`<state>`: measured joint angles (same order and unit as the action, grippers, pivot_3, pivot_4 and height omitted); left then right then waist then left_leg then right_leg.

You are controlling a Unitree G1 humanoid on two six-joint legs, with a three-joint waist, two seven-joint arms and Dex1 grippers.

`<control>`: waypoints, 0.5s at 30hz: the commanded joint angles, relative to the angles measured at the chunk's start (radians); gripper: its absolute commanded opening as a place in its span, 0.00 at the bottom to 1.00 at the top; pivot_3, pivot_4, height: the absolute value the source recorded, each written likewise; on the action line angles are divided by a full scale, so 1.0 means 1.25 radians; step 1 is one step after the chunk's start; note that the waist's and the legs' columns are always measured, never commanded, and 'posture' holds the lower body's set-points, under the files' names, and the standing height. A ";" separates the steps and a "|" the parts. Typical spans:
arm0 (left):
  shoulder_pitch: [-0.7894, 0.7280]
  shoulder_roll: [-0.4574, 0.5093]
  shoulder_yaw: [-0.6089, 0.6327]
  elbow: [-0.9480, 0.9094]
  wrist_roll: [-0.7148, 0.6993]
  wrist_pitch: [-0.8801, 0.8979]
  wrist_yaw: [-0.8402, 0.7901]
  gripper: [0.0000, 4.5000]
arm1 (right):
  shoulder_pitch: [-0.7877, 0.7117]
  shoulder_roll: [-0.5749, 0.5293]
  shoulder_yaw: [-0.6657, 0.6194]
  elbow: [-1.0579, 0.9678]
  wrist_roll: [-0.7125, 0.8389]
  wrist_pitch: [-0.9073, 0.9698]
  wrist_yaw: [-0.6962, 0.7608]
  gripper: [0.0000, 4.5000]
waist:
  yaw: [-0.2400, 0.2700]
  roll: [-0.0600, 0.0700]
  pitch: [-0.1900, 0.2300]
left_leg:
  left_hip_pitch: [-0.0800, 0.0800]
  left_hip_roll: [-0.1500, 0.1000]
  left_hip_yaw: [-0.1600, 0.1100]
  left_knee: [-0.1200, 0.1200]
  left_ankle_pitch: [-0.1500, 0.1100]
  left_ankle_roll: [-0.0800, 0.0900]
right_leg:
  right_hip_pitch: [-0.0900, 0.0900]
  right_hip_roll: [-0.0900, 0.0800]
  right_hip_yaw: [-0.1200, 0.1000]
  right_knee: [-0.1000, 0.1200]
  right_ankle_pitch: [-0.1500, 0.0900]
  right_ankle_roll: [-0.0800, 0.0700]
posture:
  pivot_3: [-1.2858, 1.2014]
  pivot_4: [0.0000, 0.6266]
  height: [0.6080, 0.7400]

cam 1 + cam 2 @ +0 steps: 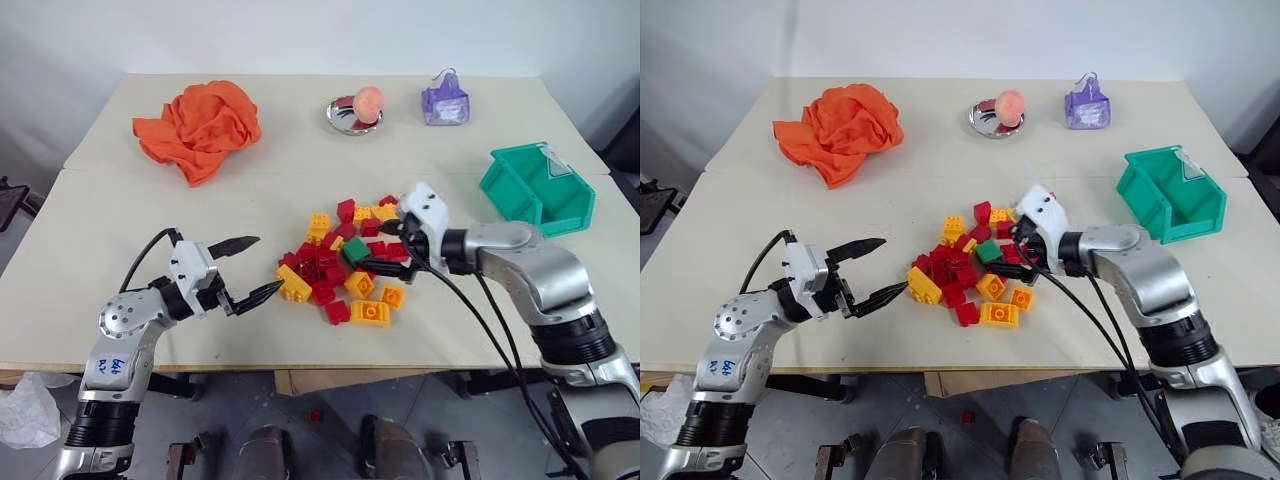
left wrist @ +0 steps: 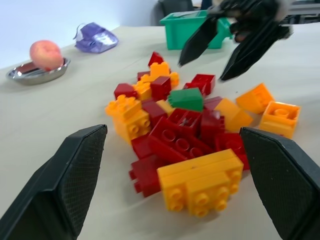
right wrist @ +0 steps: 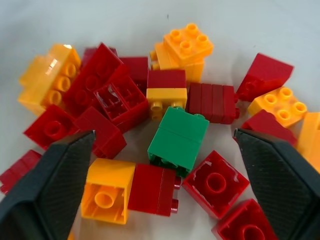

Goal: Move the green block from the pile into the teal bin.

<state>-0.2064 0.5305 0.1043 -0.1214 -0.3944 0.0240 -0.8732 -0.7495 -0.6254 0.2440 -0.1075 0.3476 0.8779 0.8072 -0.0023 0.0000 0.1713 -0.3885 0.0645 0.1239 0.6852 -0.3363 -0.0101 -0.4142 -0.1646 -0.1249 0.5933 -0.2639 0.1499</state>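
My right gripper [image 3: 165, 190] hangs over the pile [image 1: 345, 270], jaws spread wide and empty, with the green block [image 3: 177, 140] lying loose between its fingertips. My left gripper [image 1: 248, 270], also wide open, waits beside the pile. Grasp, carry and release remain; the teal bin [image 1: 540, 187] stands well apart behind my right arm.

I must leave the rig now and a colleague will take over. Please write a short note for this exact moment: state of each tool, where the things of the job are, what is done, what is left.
Left tool: open, holds nothing, beside the pile's left edge.
Right tool: open, holds nothing, poised over the pile with the green block between its fingers' line.
Green block: lies in the pile among red and yellow bricks, not gripped.
Teal bin: on the table to the robot's right, beyond the right arm.
Done: right tool is lined up on the block.
Left: close on the block, lift it, carry it to the bin, release.
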 commanded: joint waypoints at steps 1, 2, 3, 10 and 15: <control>0.018 -0.004 0.005 -0.050 -0.009 0.003 0.015 1.00 | -0.029 0.023 0.017 0.029 -0.042 -0.002 -0.030 1.00 | -0.002 0.000 0.000 | 0.000 0.000 0.000 0.000 0.000 0.000 | 0.000 0.000 0.000 0.000 0.000 0.000 | 0.52 0.24 1.00; 0.021 -0.007 0.002 -0.055 -0.007 0.005 0.020 1.00 | -0.033 0.029 0.027 0.040 -0.055 -0.007 -0.036 1.00 | -0.002 0.000 0.000 | 0.000 0.000 0.000 0.000 0.000 0.000 | 0.000 0.000 0.000 0.000 0.000 0.000 | 0.52 0.24 1.00; 0.024 -0.010 0.000 -0.061 -0.006 0.007 0.023 1.00 | -0.036 0.034 0.035 0.049 -0.067 -0.011 -0.038 1.00 | -0.002 0.000 0.000 | 0.000 0.000 0.000 0.000 0.000 0.000 | 0.000 0.000 0.000 0.000 0.000 0.000 | 0.52 0.24 1.00; 0.027 -0.016 -0.008 -0.074 -0.006 0.015 0.032 1.00 | -0.042 0.087 0.046 0.122 -0.111 -0.045 -0.049 1.00 | -0.004 0.000 0.000 | 0.000 0.000 0.000 0.000 0.000 0.000 | 0.000 0.000 0.000 0.000 0.000 0.000 | 0.52 0.24 1.00; 0.023 -0.017 -0.009 -0.071 -0.004 0.016 0.032 1.00 | -0.040 0.099 0.062 0.130 -0.138 -0.079 -0.034 0.72 | -0.003 0.000 0.000 | 0.000 0.000 0.000 0.000 0.000 0.000 | 0.000 0.000 0.000 0.000 0.000 0.000 | 0.52 0.24 1.00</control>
<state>-0.1775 0.5123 0.0909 -0.1824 -0.3935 0.0475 -0.8393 -0.7867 -0.5077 0.3109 0.0699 0.1838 0.8010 0.7544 -0.0065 0.0000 0.1713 -0.3884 0.0645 0.1244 0.6850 -0.3362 -0.0102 -0.4143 -0.1646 -0.1248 0.5933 -0.2639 0.1499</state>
